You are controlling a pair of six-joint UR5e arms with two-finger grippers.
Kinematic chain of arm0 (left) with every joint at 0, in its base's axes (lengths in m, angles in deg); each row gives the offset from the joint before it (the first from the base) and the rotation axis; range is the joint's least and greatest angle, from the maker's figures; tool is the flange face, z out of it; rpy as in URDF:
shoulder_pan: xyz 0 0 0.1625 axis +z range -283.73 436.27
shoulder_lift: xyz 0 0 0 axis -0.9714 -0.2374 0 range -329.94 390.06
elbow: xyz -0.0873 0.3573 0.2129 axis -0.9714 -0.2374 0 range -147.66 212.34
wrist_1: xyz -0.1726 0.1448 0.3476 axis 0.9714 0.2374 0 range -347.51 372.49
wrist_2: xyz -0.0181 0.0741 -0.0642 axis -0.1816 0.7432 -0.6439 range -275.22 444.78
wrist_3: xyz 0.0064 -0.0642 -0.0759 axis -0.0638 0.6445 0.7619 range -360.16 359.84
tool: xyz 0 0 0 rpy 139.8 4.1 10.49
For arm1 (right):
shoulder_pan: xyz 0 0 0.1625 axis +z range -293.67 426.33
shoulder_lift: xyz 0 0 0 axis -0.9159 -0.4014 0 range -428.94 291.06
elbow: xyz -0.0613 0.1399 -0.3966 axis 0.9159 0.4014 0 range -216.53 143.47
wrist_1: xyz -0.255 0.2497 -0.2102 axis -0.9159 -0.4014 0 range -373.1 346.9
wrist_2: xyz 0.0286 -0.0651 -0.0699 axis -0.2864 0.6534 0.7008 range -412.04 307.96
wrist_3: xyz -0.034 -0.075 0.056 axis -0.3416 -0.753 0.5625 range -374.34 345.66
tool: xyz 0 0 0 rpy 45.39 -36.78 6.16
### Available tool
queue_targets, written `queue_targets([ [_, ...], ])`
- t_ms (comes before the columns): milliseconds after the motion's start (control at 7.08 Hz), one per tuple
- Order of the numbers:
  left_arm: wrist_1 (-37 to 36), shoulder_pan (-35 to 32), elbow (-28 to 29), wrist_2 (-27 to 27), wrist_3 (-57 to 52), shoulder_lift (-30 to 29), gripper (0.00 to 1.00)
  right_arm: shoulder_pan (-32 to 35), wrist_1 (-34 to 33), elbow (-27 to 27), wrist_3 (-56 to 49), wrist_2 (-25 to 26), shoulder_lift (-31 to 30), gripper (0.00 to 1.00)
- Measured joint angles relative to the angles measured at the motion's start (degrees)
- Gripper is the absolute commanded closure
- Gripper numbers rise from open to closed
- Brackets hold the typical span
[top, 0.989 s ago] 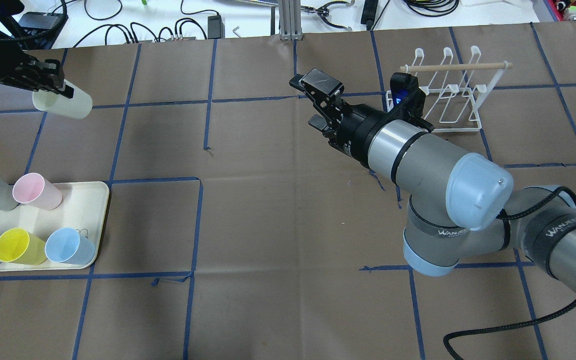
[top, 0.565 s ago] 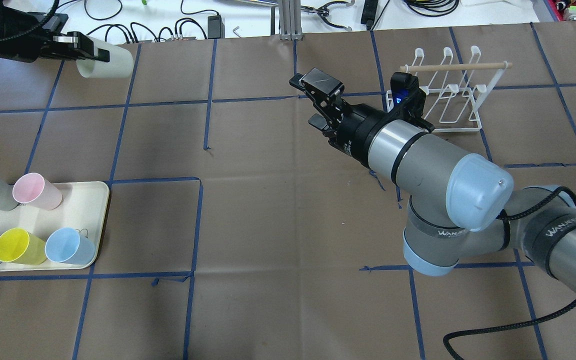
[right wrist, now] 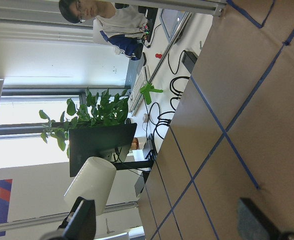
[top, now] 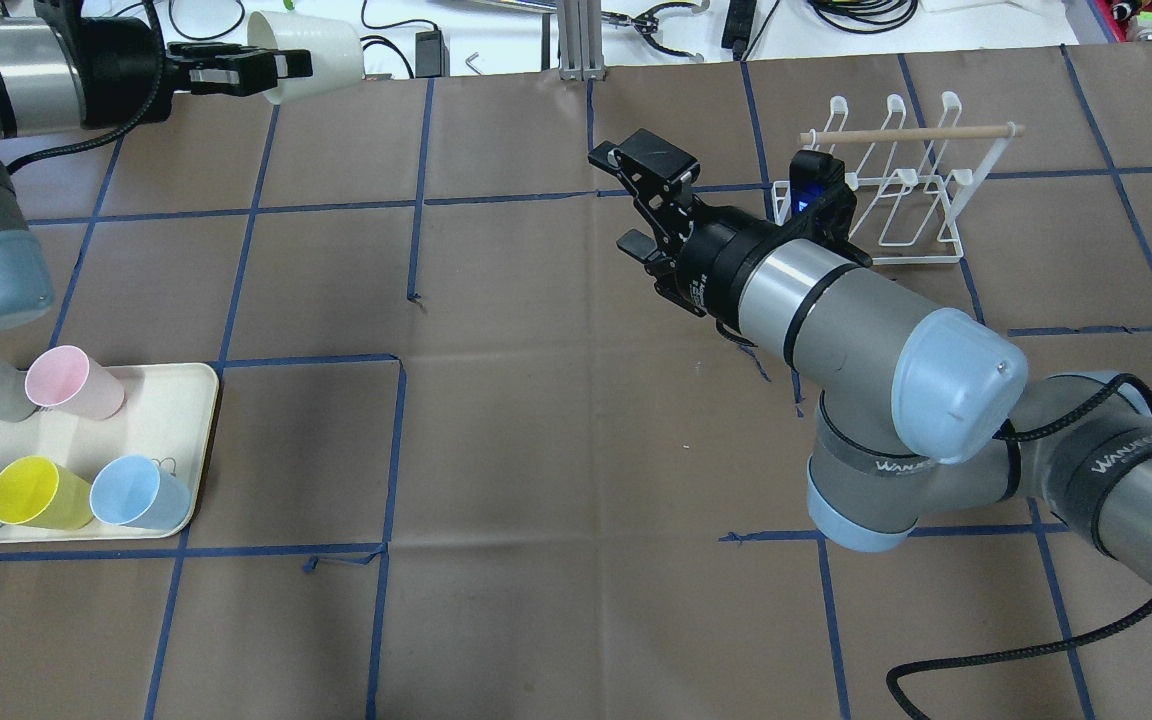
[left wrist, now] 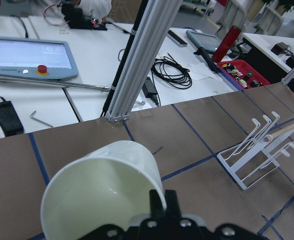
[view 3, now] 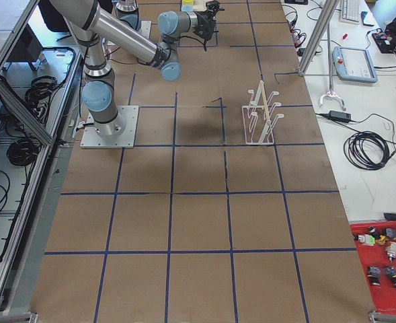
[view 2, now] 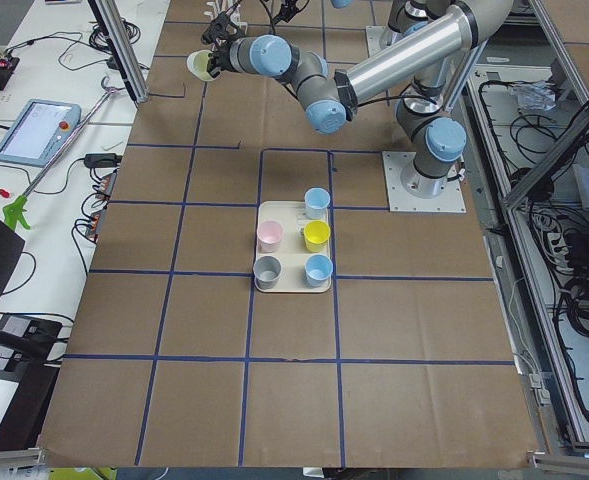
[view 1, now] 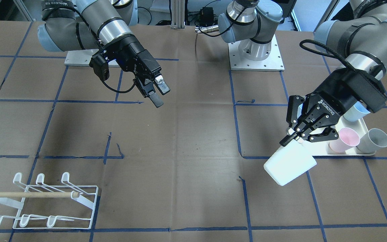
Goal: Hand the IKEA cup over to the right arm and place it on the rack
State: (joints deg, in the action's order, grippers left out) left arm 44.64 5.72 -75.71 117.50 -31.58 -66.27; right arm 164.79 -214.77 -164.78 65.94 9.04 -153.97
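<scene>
My left gripper (top: 271, 68) is shut on the rim of a cream-white IKEA cup (top: 308, 44) and holds it tilted in the air over the table's far left edge. The same gripper (view 1: 295, 137) and cup (view 1: 289, 164) show in the front-facing view. The left wrist view shows the cup (left wrist: 102, 190) with its open mouth toward the camera. My right gripper (top: 628, 200) is open and empty near the table's middle, pointing toward the cup, well apart from it. The white wire rack (top: 896, 190) with a wooden dowel stands behind the right wrist at the far right, nothing hanging on it.
A cream tray (top: 171, 405) at the near left holds several cups: grey, pink, yellow and blue. Cables and tools lie on the white bench beyond the table's far edge. An aluminium post (left wrist: 137, 60) stands at that edge. A black cable trails from the right arm.
My left gripper has carried the cup to the right and toward the far edge, turning it as it went. My right gripper has shifted only slightly and stays open.
</scene>
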Motion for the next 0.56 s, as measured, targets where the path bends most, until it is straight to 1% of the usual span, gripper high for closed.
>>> queue_targets([
  [141, -6.42, -0.39, -3.74, -2.48, 0.7, 0.11, 1.0, 0.0, 0.09, -0.02, 2.55, 0.83, -0.21, 0.0],
  [424, -21.11, -0.77, -11.51, -7.99, 2.79, -0.31, 1.0, 0.11, 0.3, 0.01, 4.48, 2.28, -0.55, 0.0],
  [565, -28.55, -1.64, -15.06, -9.43, 4.59, -0.36, 1.0, 0.21, 0.4, 0.01, 4.81, 2.65, -0.62, 0.0],
])
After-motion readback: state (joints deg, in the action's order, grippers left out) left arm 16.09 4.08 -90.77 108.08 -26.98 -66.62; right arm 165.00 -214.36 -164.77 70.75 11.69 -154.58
